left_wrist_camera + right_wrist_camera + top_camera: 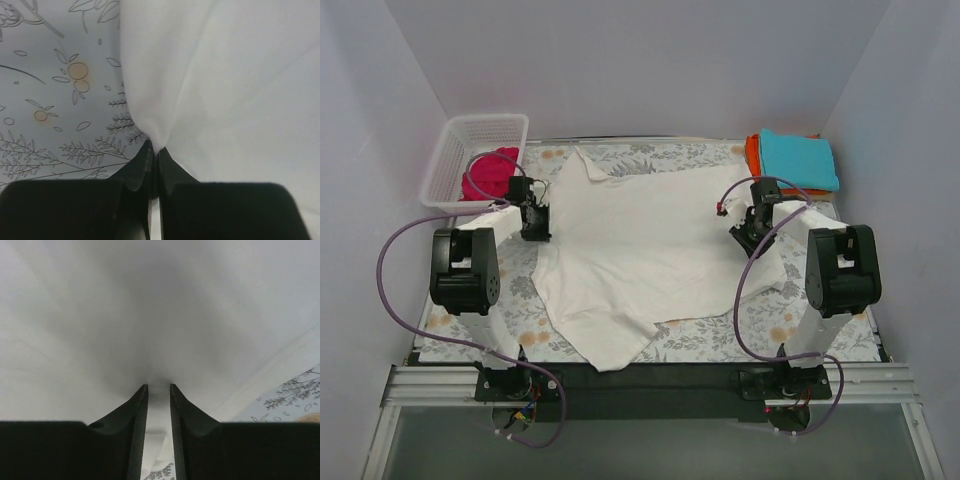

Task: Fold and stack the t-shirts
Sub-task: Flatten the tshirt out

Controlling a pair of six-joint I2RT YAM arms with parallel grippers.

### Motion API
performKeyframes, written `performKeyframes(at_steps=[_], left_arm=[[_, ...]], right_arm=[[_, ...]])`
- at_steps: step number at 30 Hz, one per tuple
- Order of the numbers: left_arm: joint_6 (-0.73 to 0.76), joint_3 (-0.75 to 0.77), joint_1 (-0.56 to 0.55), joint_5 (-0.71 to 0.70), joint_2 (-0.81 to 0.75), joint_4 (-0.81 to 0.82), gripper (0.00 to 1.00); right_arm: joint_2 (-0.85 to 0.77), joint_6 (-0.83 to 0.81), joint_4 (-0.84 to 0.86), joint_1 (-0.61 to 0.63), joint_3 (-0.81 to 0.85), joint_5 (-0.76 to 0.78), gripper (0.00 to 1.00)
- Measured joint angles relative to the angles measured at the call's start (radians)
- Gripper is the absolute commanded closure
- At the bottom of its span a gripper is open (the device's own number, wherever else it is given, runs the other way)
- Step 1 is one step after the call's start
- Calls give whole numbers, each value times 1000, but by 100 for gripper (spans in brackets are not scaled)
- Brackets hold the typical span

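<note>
The large off-white t-shirt [640, 250] lies spread and rumpled across the middle of the floral table covering [720, 335]. My left gripper [535, 228] is at the shirt's left edge, and in the left wrist view [155, 150] it is shut on a pinch of that shirt [225, 75]. My right gripper [745, 232] is at the shirt's right edge. In the right wrist view [159, 387] its narrow-set jaws are empty at the shirt's cloth [150, 305], which tents up at the tips. The magenta shirt [490, 172] lies in the basket. The teal shirt [798, 158] lies folded on the orange shirt [752, 152] at the back right.
A white mesh basket [450, 150] stands at the back left corner. White walls close in the table on the left, back and right. Purple cables loop beside both arms. The floral covering also shows in the left wrist view [50, 100] and the right wrist view [295, 395].
</note>
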Motion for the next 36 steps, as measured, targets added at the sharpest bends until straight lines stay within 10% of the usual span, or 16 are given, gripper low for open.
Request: performKeyframes(at_steps=[10, 20, 27, 36], left_arm=[[117, 81, 106, -18, 19, -42, 95], [188, 67, -70, -58, 4, -35, 98], [267, 7, -309, -150, -4, -26, 59], [208, 29, -193, -36, -100, -38, 58]], right_arm=[[-137, -47, -136, 128, -152, -104, 66], [-82, -57, -240, 31, -100, -82, 70], [1, -57, -262, -77, 29, -61, 68], [2, -34, -313, -69, 227, -124, 70]])
